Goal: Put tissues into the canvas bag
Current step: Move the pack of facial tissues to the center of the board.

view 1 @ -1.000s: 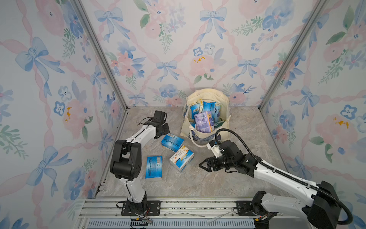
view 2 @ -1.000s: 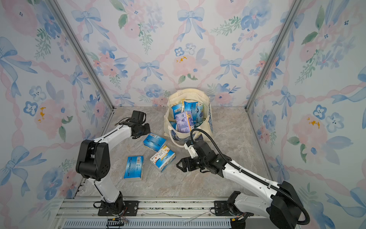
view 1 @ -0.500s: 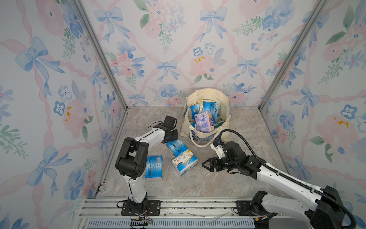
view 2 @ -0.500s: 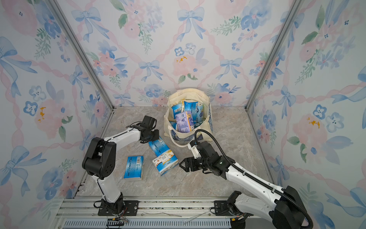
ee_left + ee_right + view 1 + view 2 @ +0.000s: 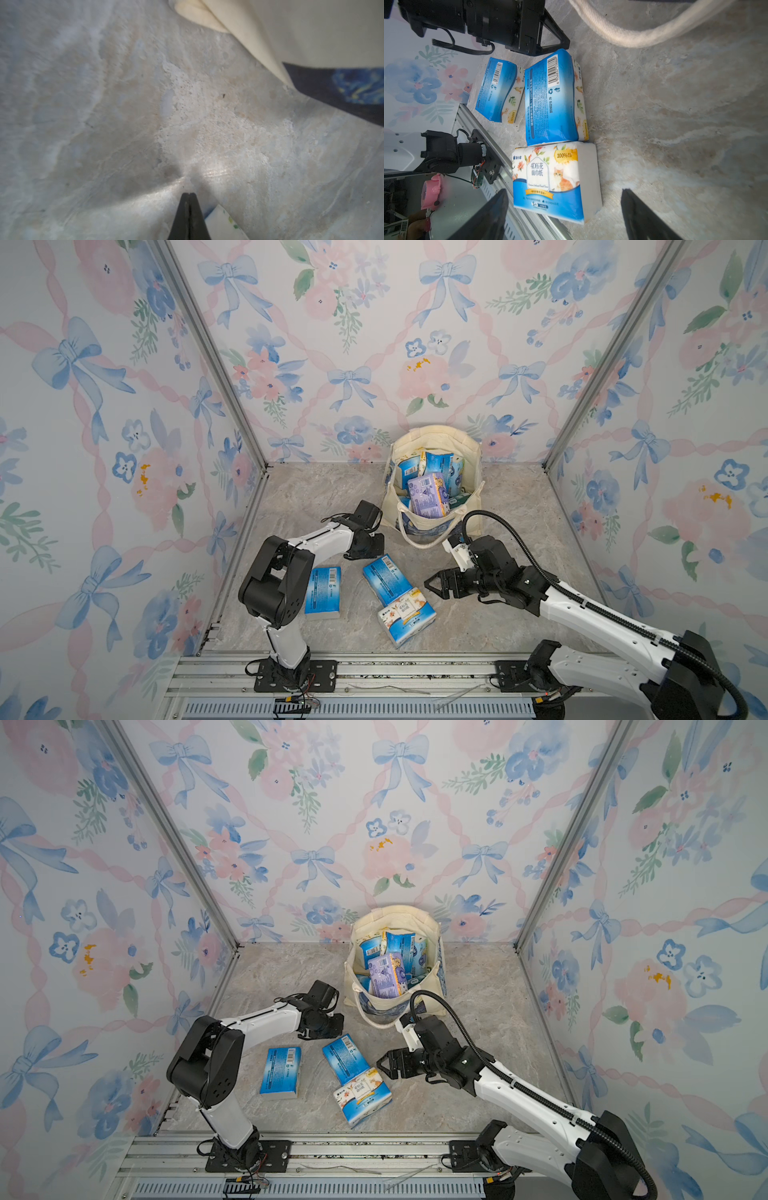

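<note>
The cream canvas bag (image 5: 432, 437) (image 5: 395, 915) stands open at the back, holding several tissues, a lilac pack (image 5: 428, 493) on top. Three packs lie on the floor: a blue one (image 5: 323, 593) at left, a blue one (image 5: 384, 578) in the middle, and a white-and-blue cat-print one (image 5: 407, 616) (image 5: 556, 176) touching it. My left gripper (image 5: 378, 546) (image 5: 189, 194) is shut and empty, low beside the bag's left side (image 5: 311, 31), just behind the middle pack. My right gripper (image 5: 432, 585) (image 5: 564, 191) is open, level with the cat-print pack and just right of it.
The bag's rope handle (image 5: 633, 33) hangs over the floor in front of the bag, near my right wrist. A metal rail (image 5: 374, 668) runs along the front edge. Floral walls close in three sides. A pink object (image 5: 430, 193) lies beyond the rail.
My left gripper swept right toward the bag's front and pushed the middle blue pack and the cat-print pack forward and to the right. My right gripper stayed open and shifted slightly.
</note>
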You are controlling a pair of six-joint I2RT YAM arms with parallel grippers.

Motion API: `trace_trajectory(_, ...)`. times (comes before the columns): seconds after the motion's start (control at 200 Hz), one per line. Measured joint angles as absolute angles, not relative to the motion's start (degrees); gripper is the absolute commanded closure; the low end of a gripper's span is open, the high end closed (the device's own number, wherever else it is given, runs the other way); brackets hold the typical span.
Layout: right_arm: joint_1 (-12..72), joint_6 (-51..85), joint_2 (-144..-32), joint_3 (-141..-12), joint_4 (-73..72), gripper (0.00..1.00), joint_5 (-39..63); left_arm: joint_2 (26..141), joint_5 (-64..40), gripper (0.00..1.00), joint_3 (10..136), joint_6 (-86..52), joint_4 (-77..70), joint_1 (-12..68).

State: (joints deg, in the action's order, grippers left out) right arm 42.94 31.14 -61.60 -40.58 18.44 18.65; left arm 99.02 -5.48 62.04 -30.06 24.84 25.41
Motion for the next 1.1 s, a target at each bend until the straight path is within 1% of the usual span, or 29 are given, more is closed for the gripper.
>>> trace_trajectory(0.05, 43.5, 30.5, -61.6, -40.6, 18.5, 0.15, 18.9, 97.1, -3.8, 0.95, 62.7, -30.0, 26.4, 24.5)
trace_trajectory(0.26, 44.3, 28.2, -61.6, -40.6, 19.3, 0.14, 18.3, 87.0, 3.6, 1.0, 64.5, -30.1, 33.1, 20.2)
trace_trajectory(0.35, 44.2, 27.1, -62.3, -40.9, 19.3, 0.14, 18.4, 84.1, 6.8, 1.0, 64.0, -31.2, 36.7, 18.3)
trace_trajectory(0.485, 43.1, 24.8, -64.1, -42.5, 19.3, 0.14, 18.9, 81.8, 11.3, 1.0, 61.1, -35.9, 42.4, 15.4)
trace_trajectory(0.6, 42.0, 22.8, -64.6, -43.3, 19.2, 0.14, 19.9, 81.1, 13.1, 1.0, 58.6, -39.7, 46.2, 12.5)
trace_trajectory(0.71, 40.4, 21.5, -64.6, -43.3, 18.8, 0.13, 21.6, 80.0, 15.5, 0.97, 57.2, -42.3, 49.6, 11.0)
trace_trajectory(0.94, 36.4, 20.6, -63.6, -42.9, 16.4, 0.13, 25.6, 72.9, 17.9, 0.97, 52.2, -44.2, 53.1, 5.0)
trace_trajectory(1.03, 35.9, 20.3, -63.6, -42.7, 15.9, 0.13, 26.9, 72.4, 19.2, 0.97, 50.9, -44.2, 54.8, 3.3)
trace_trajectory(1.1, 35.9, 20.1, -63.7, -42.6, 15.6, 0.13, 27.7, 72.9, 19.5, 0.99, 50.0, -44.0, 55.7, 2.4)
